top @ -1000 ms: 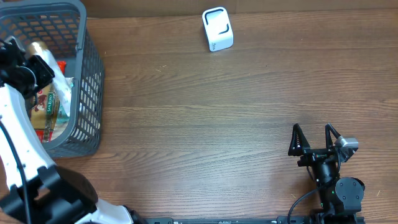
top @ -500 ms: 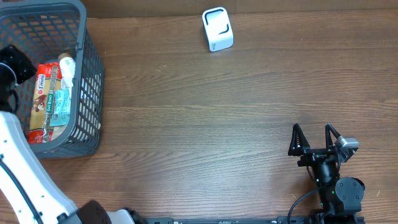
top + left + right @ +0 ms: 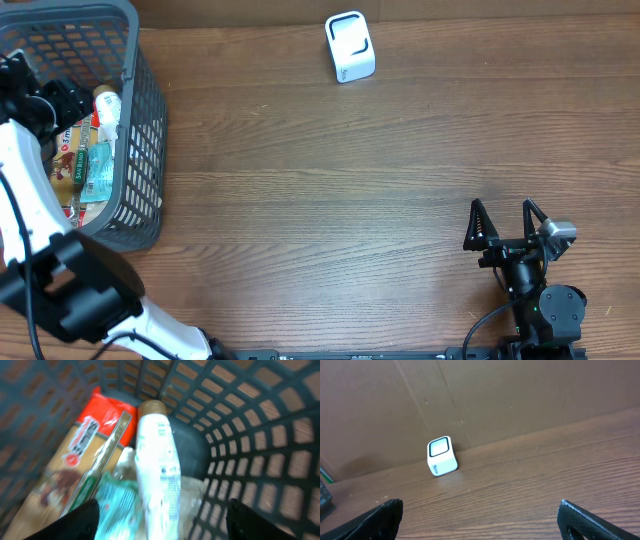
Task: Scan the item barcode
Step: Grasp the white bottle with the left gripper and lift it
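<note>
Wooden table [image 3: 350,200], grey mesh basket [image 3: 150,120] at its far left corner, white bottle [image 3: 157,460] with tan cap and printed label lying inside on packs [image 3: 75,460], left gripper [image 3: 161,512] open over it, white scanner [image 3: 350,47] at far edge, right gripper [image 3: 502,210] open by near right corner

Table: brown wood-grain top [image 3: 330,200], grain running left to right, filling the whole overhead view.
Wall: plain brown panels [image 3: 520,395] rising right at the table's far edge, a slanted seam [image 3: 453,400] between them.
Light: soft and even, a faint sheen on the wood.
</note>
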Controlling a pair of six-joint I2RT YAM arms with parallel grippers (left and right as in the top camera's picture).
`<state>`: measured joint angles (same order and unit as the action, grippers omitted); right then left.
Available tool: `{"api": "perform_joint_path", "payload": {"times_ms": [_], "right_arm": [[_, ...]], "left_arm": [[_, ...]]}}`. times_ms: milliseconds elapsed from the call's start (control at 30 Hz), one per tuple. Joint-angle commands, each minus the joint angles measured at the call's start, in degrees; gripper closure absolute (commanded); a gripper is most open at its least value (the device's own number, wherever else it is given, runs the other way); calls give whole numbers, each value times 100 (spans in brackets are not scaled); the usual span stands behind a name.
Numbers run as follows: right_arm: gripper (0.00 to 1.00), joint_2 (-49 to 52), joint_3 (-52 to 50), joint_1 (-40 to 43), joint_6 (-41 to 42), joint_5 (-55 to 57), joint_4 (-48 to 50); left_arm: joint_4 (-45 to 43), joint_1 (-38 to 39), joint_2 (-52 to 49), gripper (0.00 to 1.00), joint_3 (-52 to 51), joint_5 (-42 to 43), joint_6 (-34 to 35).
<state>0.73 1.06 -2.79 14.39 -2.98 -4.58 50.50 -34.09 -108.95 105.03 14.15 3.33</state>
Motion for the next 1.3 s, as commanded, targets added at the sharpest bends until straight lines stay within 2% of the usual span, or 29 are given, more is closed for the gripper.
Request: {"api": "perform_joint_path", "payload": {"times_ms": [0, 100, 233, 533, 767, 800, 833, 1000, 1033, 1267], "right_arm": [[0, -57, -66, -42, 20, 17, 17], [0, -57, -63, -42, 22, 15, 13], [0, -57, -63, -42, 22, 15, 11], [0, -57, -61, -42, 22, 17, 11], [0, -57, -61, -42, 22, 17, 11], [0, -57, -61, -42, 22, 17, 11], [0, -57, -61, -42, 22, 15, 11], [0, -57, -61, -42, 22, 17, 11], [0, -57, -61, -42, 20, 17, 11], [0, -57, -61, -42, 22, 15, 11]], "left_arm": [[-297, 116, -446, 24, -74, 348, -420], [-564, 225, -774, 18, -74, 328, -654], [-905, 367, -1200, 11, -74, 170, -632], [-1386, 527, -1882, 11, -74, -109, -481], [-1467, 603, -2166, 15, -74, -470, -439], [-1464, 601, -2186, 17, -74, -474, -439], [-1460, 601, -2201, 25, -74, -474, -439], [-1480, 601, -2175, 88, -59, -470, -439], [-1471, 601, -2162, 96, -48, -470, -437], [-1036, 601, -1827, 96, 284, -466, -328]]}}
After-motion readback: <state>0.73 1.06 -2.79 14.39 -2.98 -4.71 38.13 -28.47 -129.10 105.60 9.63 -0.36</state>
